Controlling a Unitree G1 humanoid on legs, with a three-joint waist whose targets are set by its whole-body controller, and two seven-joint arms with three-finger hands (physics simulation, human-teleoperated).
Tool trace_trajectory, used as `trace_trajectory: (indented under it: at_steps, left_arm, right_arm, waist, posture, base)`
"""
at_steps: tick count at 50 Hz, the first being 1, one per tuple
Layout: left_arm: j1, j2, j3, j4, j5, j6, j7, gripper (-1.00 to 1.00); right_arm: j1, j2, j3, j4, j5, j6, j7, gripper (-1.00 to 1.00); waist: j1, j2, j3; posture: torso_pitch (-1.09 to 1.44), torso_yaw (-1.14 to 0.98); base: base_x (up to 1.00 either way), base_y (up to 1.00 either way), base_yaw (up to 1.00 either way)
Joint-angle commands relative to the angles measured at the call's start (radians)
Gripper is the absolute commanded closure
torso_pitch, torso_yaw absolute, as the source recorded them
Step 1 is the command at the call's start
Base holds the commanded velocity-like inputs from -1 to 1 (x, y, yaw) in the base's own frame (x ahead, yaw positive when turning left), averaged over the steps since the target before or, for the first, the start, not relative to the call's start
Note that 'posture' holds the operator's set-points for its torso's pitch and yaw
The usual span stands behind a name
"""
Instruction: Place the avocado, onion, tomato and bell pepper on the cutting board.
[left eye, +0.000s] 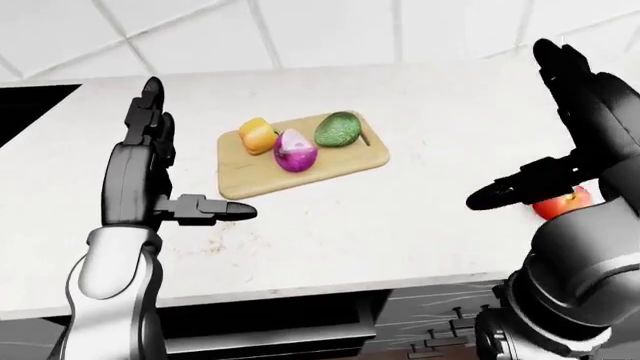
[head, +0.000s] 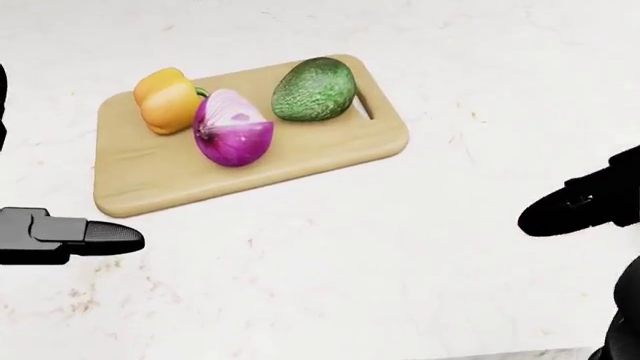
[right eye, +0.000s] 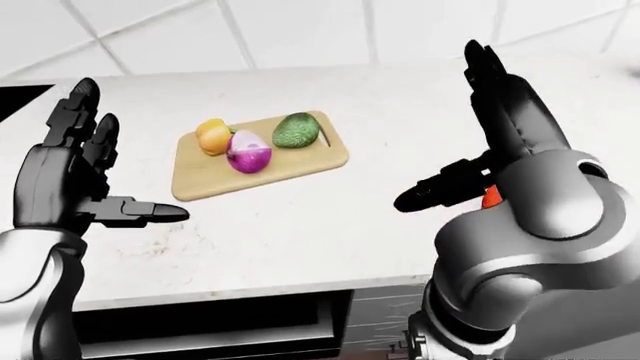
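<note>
Sitting on the cutting board (head: 330, 154) are three of the four items: bell pepper (head: 167, 98) at the board's 10 o'clock end, halved red onion (head: 233, 127) near centre and touching the pepper, avocado (head: 314, 89) at about 1 o'clock beside the handle slot. Tomato (left eye: 560, 202) is not on the board; it lies on the white table (head: 330, 262) well apart, at the board's 4 o'clock in the left-eye view, mostly hidden by the right arm.

Right hand (left eye: 545, 120): fingers spread wide, thumb jutting toward the board, holding nothing, raised above the table near the tomato. Left hand (left eye: 165, 165): also fully open and empty, fingers upright, thumb pointing at 3 o'clock, hovering at the board's 8 o'clock.

Step in hand, as I judge it: fetch the tomato with the right hand.

Notes for doing it well:
- Lower the open hand over the tomato from above so the fingers stand either side before closing; a sideways approach may roll it off toward the table edge.
- Close gently; a round, smooth fruit can squirt out.
- Carry it high enough to clear the avocado.
- Free board surface lies at the lower left and lower right, either side of the onion; set down there, not against the others, to avoid nudging them off.
- Keep the left hand clear.
</note>
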Motion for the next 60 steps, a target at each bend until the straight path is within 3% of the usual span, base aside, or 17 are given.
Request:
trace_trajectory:
  at_steps: [1,5,13,24,28,33,49,60]
  left_arm:
    - [-0.019,0.009,0.003,-0.028,0.004,-0.034,0.004,-1.00]
    - [-0.020,0.009,0.007,-0.028,0.004,-0.033,0.005,-1.00]
    - [-0.012,0.010,0.011,-0.033,0.003,-0.035,0.003,-1.00]
    - [-0.012,0.012,0.019,-0.031,0.000,-0.034,0.002,-1.00]
    - [-0.008,0.011,0.012,-0.024,0.004,-0.043,0.004,-1.00]
    - [-0.007,0.012,0.015,-0.028,0.004,-0.041,0.002,-1.00]
    - [-0.013,0.013,0.018,-0.019,0.011,-0.043,-0.001,-1.00]
    - [-0.019,0.016,0.013,-0.025,0.015,-0.032,-0.003,-1.00]
  right_arm:
    - [0.013,-0.017,-0.016,-0.052,-0.028,-0.014,0.003,-1.00]
    - [0.102,-0.007,-0.049,-0.143,-0.042,-0.002,0.022,-1.00]
    - [0.238,-0.007,-0.098,-0.217,0.019,0.021,-0.053,-1.00]
    - [0.400,-0.095,-0.220,-0.204,0.236,0.033,-0.290,-1.00]
    - [0.470,-0.100,-0.304,-0.177,0.422,0.023,-0.467,-1.00]
    - [0.552,-0.097,-0.352,-0.114,0.589,-0.017,-0.633,-1.00]
    - [0.613,-0.135,-0.425,-0.019,0.789,-0.069,-0.779,-1.00]
    - [0.563,-0.153,-0.387,0.085,0.849,-0.086,-0.866,-1.00]
  waist:
    - [0.000,-0.001,-0.024]
    - [-0.001,0.001,-0.026]
    - [-0.005,0.000,-0.030]
    - [-0.002,-0.009,-0.033]
    - [0.001,-0.014,-0.034]
    - [0.001,-0.019,-0.035]
    - [0.005,-0.028,-0.036]
    - [0.004,-0.030,-0.039]
  posture:
    - [0.00,0.00]
    - [0.00,0.00]
    - [0.00,0.00]
    - [0.00,0.00]
    - [0.00,0.00]
    - [0.00,0.00]
    - [0.00,0.00]
    - [0.00,0.00]
  base:
    - [0.00,0.00,0.00]
    - [0.00,0.00,0.00]
    - [0.00,0.00,0.00]
    - [0.00,0.00,0.00]
    - [0.00,0.00,0.00]
    - [0.00,0.00,0.00]
    - [0.00,0.00,0.00]
    - [0.00,0.00,0.00]
